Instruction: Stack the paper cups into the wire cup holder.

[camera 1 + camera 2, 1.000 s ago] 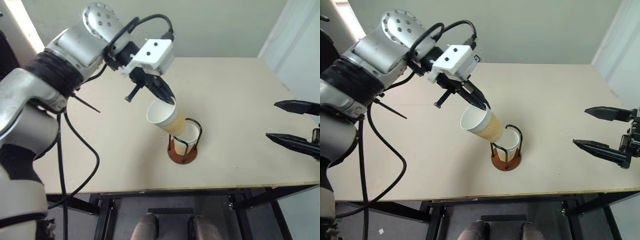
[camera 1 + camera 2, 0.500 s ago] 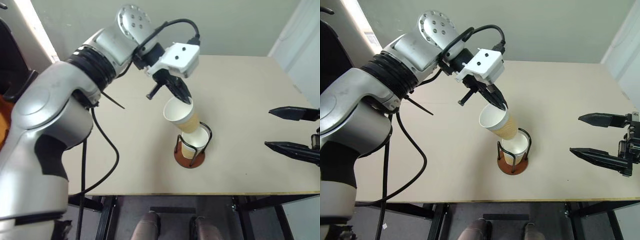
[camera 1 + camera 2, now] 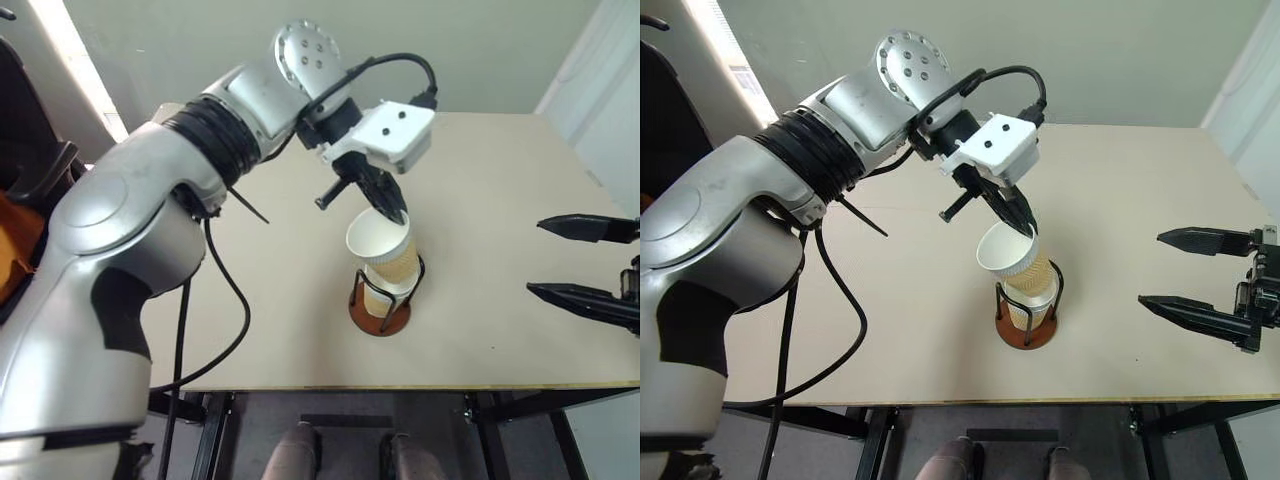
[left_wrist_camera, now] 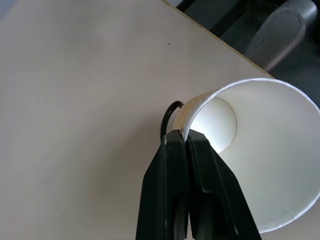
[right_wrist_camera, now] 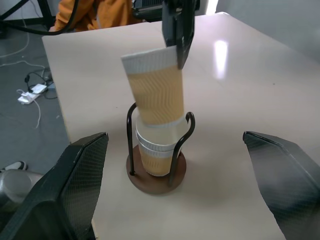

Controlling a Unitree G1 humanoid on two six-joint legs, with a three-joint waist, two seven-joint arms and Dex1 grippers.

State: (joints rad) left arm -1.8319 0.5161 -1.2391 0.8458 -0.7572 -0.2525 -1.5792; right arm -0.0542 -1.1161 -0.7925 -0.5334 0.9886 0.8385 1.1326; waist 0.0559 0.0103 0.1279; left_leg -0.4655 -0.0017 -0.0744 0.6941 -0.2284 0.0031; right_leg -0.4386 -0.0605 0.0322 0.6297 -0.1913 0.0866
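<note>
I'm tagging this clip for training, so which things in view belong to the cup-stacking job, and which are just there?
Part of the job:
- held paper cup, pinched at its rim by the left hand
- paper cup already in the holder
- wire cup holder

Just there:
- table
- open right hand, off to the side
- orange cloth on a chair

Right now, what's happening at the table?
The left gripper is shut on the rim of a tan-yellow paper cup, holding it tilted with its base entering the white-rimmed cup already seated in the black wire cup holder. It is not fully nested. The right gripper waits open beside the beige table.
</note>
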